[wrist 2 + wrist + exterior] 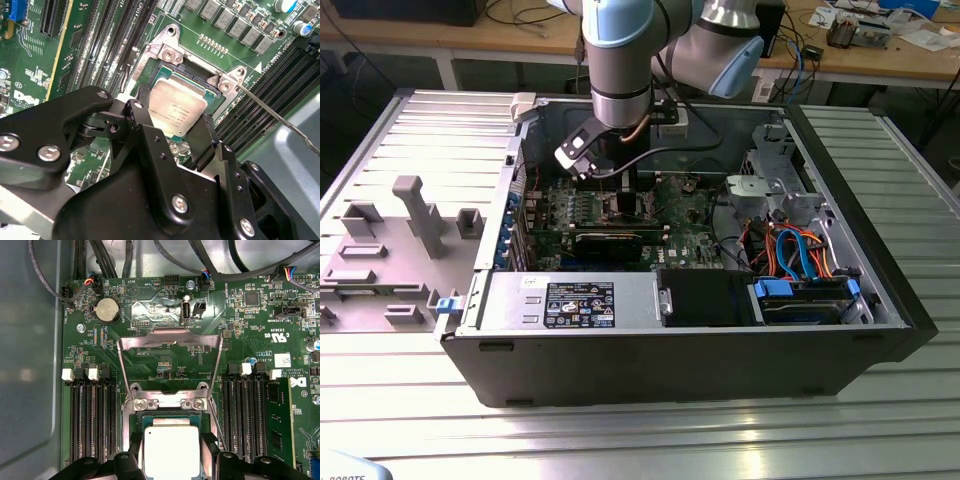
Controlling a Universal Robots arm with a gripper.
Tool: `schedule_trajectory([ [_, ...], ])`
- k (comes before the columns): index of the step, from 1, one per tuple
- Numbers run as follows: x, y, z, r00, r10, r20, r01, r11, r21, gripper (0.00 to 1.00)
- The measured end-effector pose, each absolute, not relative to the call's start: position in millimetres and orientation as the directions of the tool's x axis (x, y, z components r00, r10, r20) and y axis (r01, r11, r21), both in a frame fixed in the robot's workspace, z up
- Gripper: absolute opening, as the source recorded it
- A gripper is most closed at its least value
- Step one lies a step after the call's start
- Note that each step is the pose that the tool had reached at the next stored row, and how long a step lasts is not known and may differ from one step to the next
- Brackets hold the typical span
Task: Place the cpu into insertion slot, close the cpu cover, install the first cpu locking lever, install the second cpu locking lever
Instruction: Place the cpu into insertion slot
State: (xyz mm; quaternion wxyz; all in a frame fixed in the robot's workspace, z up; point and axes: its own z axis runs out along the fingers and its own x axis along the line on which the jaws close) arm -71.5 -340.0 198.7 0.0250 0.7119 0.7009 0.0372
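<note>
The cpu [177,107] [171,452], a silver-topped square chip, sits between my black fingers [202,132] just over the insertion slot [167,70] [150,419]. My gripper [172,112] [171,440] is shut on its two opposite edges. In the exterior view the gripper [620,190] reaches down onto the motherboard inside the open computer case. The cpu cover [170,342], a silver metal frame with a window, stands swung up and open beyond the slot. A thin wire locking lever [272,115] [214,415] is raised off the board beside the slot.
Black memory slots [92,420] [245,415] flank the socket on both sides. A long black card [610,240] lies across the board. Drive bays with blue and orange cables [800,255] fill the case on the exterior view's right. A grey fixture plate [390,250] lies outside the case.
</note>
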Motion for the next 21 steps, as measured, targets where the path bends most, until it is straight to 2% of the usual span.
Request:
schedule_trajectory([
  [11, -71.5, -340.0, 198.7, 0.015, 1.0, 0.018, 0.996, -0.016, 0.088, 0.54],
  [14, -71.5, -340.0, 198.7, 0.015, 1.0, 0.018, 0.996, -0.016, 0.088, 0.56],
  [15, -71.5, -340.0, 198.7, 0.015, 1.0, 0.018, 0.996, -0.016, 0.088, 0.62],
  [21, -71.1, -337.4, 197.8, 0.015, 1.0, 0.018, 0.996, -0.016, 0.088, 0.62],
])
